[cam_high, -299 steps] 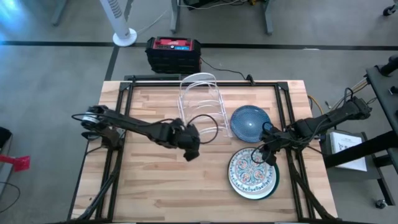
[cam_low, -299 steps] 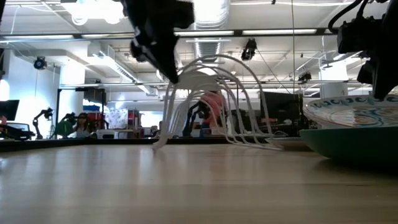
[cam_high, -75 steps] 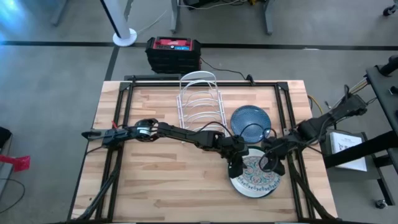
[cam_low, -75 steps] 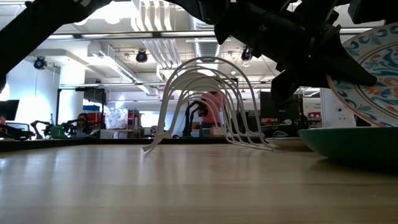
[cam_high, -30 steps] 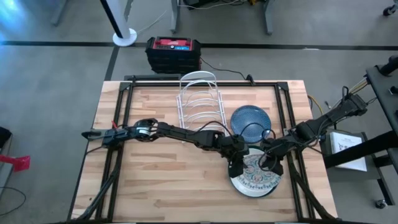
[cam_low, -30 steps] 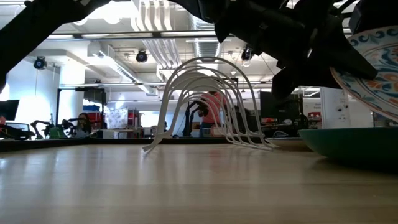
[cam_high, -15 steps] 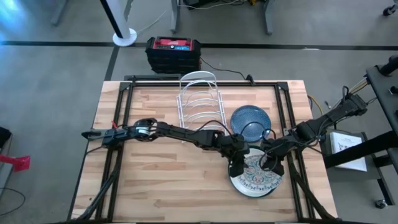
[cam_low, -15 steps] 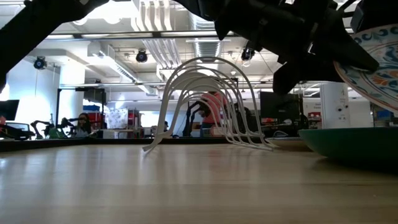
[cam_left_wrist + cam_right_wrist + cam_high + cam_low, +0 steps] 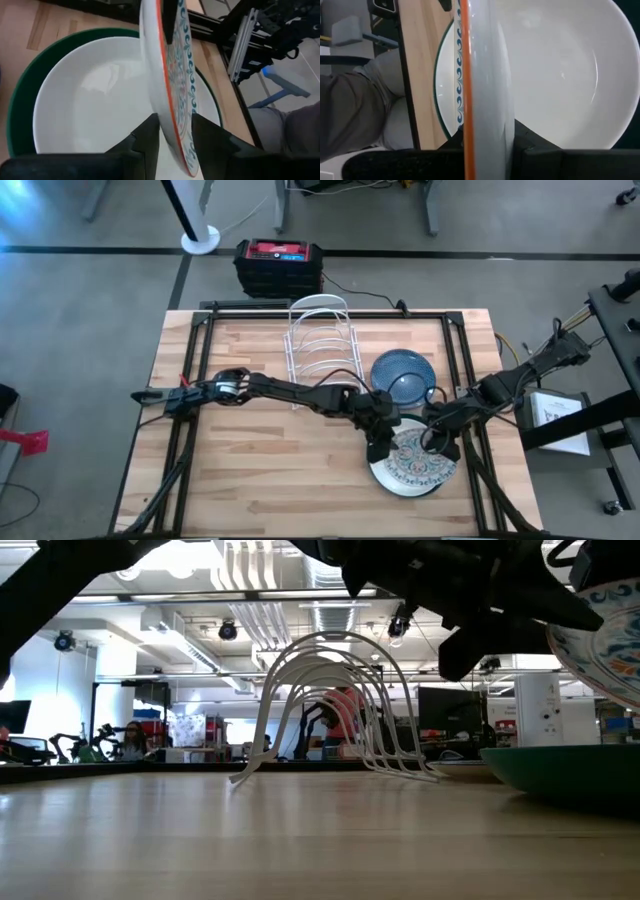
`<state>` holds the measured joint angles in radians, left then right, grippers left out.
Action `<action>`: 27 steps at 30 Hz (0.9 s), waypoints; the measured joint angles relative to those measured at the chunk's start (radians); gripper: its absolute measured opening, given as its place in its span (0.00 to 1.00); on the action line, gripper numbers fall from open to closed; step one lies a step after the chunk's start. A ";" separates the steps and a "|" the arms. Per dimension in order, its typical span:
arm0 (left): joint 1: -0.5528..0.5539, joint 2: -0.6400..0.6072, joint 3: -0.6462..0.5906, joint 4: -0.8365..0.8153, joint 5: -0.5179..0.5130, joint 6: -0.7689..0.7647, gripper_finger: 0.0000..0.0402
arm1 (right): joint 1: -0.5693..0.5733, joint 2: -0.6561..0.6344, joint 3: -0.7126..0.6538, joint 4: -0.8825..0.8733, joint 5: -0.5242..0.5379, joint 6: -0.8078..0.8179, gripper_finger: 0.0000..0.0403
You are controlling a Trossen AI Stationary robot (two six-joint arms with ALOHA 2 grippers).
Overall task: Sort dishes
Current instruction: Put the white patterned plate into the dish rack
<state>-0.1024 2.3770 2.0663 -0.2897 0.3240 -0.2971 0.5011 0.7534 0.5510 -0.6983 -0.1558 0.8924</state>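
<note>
The white floral plate [image 9: 410,460] is held in my right gripper above the plain white plate [image 9: 95,100], which lies in the green dish [image 9: 565,772] at the table's right near side. My left gripper [image 9: 378,444] is part open around the floral plate's left rim. My right gripper [image 9: 436,442] is shut on its right rim. The blue speckled plate [image 9: 402,376] lies flat on the table just beyond them. In the low view the floral plate [image 9: 600,640] shows tilted above the green dish. My left gripper has the floral plate's left rim [image 9: 172,107] between its two parted fingers [image 9: 150,131], one on the patterned face and one on the underside. It comes from the table's left. The plate is lifted clear of the white plate and tilted. My right gripper pinches the floral plate's opposite, right rim [image 9: 485,120] between its two fingers [image 9: 524,139], one on each face. It comes from the table's right. The plate is seen edge-on here, clear of the white plate [image 9: 560,75] below.
A white wire rack [image 9: 320,345] stands at the table's far middle, left of the blue plate. A black and red box [image 9: 279,266] sits on the floor beyond the far edge. Bare wood lies to the left and near side.
The right gripper has gone up a little with the floral plate, which now stands higher above the green dish and less steeply tilted. The left arm has moved to the right and toward the near edge.
</note>
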 joint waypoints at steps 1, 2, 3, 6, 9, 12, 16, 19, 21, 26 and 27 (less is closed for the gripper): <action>0.000 -0.003 0.000 0.000 0.001 0.000 0.28 | 0.000 -0.005 0.000 0.000 0.001 0.000 0.07; 0.000 -0.006 0.000 -0.001 0.001 0.000 0.30 | 0.000 -0.010 0.000 0.000 0.005 0.000 0.07; 0.000 -0.009 0.000 -0.001 0.002 0.000 0.32 | 0.000 -0.015 0.001 -0.001 0.008 0.000 0.07; 0.001 -0.023 0.000 -0.009 0.002 0.001 0.38 | 0.000 -0.030 0.001 -0.002 0.019 -0.002 0.07; 0.003 -0.045 0.000 -0.015 0.004 0.020 0.43 | -0.001 -0.047 0.002 -0.001 0.028 -0.006 0.07; 0.003 -0.069 0.000 -0.028 0.003 0.026 0.46 | -0.001 -0.063 0.003 0.006 0.038 -0.019 0.07; 0.012 -0.095 0.001 -0.086 -0.042 0.029 0.48 | -0.001 -0.092 0.000 0.009 0.058 -0.026 0.07; 0.023 -0.120 0.002 -0.179 -0.108 0.040 0.48 | -0.002 -0.125 0.002 0.000 0.063 -0.026 0.07; 0.032 -0.130 0.002 -0.220 -0.144 0.050 0.48 | -0.002 -0.147 0.005 -0.021 0.085 -0.023 0.07; 0.049 -0.190 0.002 -0.291 -0.170 0.088 0.48 | -0.002 -0.197 0.005 -0.027 0.118 -0.029 0.07; 0.051 -0.206 0.002 -0.303 -0.175 0.098 0.48 | -0.001 -0.207 0.005 -0.031 0.125 -0.035 0.07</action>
<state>-0.0518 2.1709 2.0682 -0.5928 0.1487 -0.1994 0.5005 0.5462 0.5564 -0.7292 -0.0305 0.8575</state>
